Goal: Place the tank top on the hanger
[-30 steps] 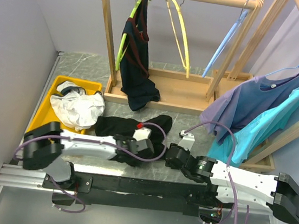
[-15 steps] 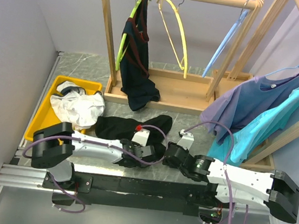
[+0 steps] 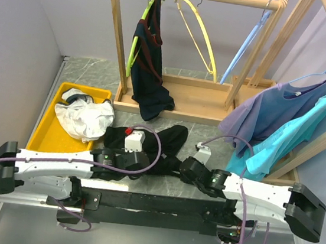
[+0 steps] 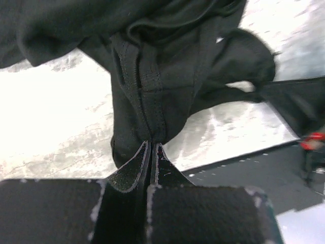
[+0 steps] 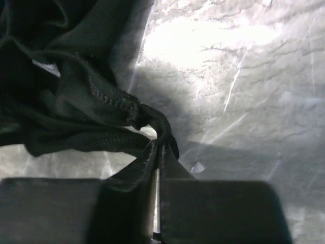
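Observation:
The black tank top (image 3: 167, 137) lies crumpled on the marble table in front of both arms. My left gripper (image 3: 148, 163) is at its near edge and, in the left wrist view, my left gripper (image 4: 152, 146) is shut on a seamed fold of the tank top (image 4: 162, 61). My right gripper (image 3: 180, 164) is at the top's right end; in the right wrist view, my right gripper (image 5: 159, 145) is shut on a narrow hemmed strap of the tank top (image 5: 76, 91). The yellow hanger (image 3: 199, 34) hangs bare from the wooden rail, tilted.
A wooden rack (image 3: 116, 39) at the back also carries a navy garment (image 3: 149, 67) on a lime-green hanger and a light-blue hanger (image 3: 243, 48). A yellow tray (image 3: 65, 91) holds a white cloth (image 3: 86, 118). Purple (image 3: 272, 108) and teal shirts hang at right.
My left arm has risen and its jaws have closed on the fabric. My right jaws have closed on the strap. The yellow hanger has swung.

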Robot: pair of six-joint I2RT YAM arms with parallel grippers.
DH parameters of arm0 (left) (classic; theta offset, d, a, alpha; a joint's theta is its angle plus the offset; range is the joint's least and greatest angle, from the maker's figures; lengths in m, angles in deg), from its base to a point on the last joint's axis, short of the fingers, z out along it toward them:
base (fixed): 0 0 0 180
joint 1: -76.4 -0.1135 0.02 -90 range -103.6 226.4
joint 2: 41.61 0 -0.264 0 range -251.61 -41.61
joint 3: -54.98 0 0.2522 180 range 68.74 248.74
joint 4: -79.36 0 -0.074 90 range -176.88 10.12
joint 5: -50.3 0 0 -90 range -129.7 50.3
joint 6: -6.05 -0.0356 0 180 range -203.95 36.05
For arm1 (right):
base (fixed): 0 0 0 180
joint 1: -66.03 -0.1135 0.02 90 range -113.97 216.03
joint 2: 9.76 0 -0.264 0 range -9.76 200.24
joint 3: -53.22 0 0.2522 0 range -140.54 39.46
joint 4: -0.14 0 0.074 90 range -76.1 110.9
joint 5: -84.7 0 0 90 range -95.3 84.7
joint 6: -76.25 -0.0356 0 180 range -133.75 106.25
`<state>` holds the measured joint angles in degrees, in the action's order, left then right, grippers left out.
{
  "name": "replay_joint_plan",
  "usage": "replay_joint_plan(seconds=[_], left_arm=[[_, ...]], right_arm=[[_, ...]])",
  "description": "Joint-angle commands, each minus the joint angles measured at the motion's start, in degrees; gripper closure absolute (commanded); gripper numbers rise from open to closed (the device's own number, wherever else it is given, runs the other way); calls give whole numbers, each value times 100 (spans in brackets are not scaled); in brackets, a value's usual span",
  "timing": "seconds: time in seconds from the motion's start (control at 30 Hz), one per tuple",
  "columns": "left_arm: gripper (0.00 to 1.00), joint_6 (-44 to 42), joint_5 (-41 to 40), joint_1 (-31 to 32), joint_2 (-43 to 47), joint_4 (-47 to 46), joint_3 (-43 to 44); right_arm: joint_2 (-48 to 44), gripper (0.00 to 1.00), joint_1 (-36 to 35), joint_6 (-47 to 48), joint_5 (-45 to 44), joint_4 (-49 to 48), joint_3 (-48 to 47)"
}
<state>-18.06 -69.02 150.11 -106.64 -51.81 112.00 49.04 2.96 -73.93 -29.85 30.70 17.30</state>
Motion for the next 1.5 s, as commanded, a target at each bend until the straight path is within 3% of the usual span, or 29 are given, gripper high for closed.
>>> replay_joint_plan(seconds=[0.0, 0.2, 0.33, 0.5, 0.63, 0.8, 0.9, 1.0, 1.13, 1.3, 1.47], left_arm=[[99, 109, -91, 20, 438, 96, 225], [99, -646, -862, 12, 1414, -95, 1391], [99, -1830, -1303, -6, 1512, -728, 2517], [99, -3009, -1770, -15, 1064, -1623, 4300], [99, -4282, -1814, -15, 626, -3222, 5058], [99, -5059, -1761, -15, -315, -3243, 7016], [99, -5358, -1892, -15, -650, -3252, 7371], [99, -5341, -2077, -41, -572, -3234, 6883], [99, -4300, -2025, -304, 41, -2788, 5538], [99, -2559, -1561, -954, 781, -1874, 3349], [98, -1764, -690, -1210, 1537, -1705, 1409]], right_arm=[[193, 100, -196, -204, -589, 302, -499], [-378, 100, -724, 233, -2157, 2377, -2440], [-694, 100, -777, 1243, -2887, 2680, -4283], [-468, 100, -760, 3069, -3318, 1969, -6034], [68, 100, -725, 4635, -3609, 995, -7650], [622, 100, -672, 6535, -3662, -305, -9067], [1000, 100, -645, 6993, -3635, -458, -9656], [1177, 100, -654, 6898, -3618, -178, -9555], [809, 100, -645, 6231, -3548, 235, -8457], [265, 100, -628, 4281, -3144, 1535, -6764], [-229, 100, -628, 2637, -2241, 1949, -4960]])
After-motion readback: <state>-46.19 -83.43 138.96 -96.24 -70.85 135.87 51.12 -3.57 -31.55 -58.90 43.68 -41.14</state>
